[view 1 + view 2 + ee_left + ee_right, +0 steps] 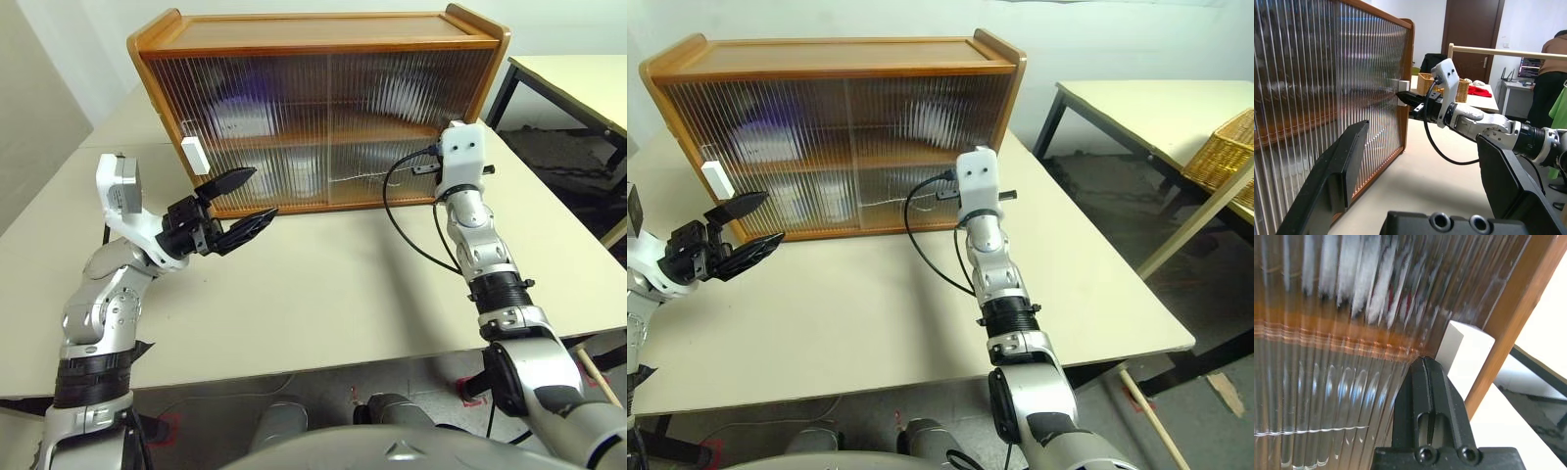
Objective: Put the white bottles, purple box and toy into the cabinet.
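**Closing the cabinet door from its right end**

The left gripper (pixel 238 206) is waiting above the table (pixel 323 294) with its two fingers spread wide and nothing between them. Just ahead of it is standing the white handle (pixel 193 155) at the left end of the cabinet (pixel 323 108), close but not touching.

Further forward, the right gripper (pixel 1423 382) is pressed fully shut with nothing in it. Its tip is lying against the ribbed door (pixel 1327 333), just beside the second white handle (pixel 1463 352) near the wooden end post.

Behind the ribs, pale and purple blurs are showing through, and something white and red above the right gripper; probably the bottles, box and toy are already inside, though I cannot tell each one.

I judge the doors are being finished. To do it well, the closed tip should be pushing flat on the handle edge, sliding along the track and not inward against the thin panel.
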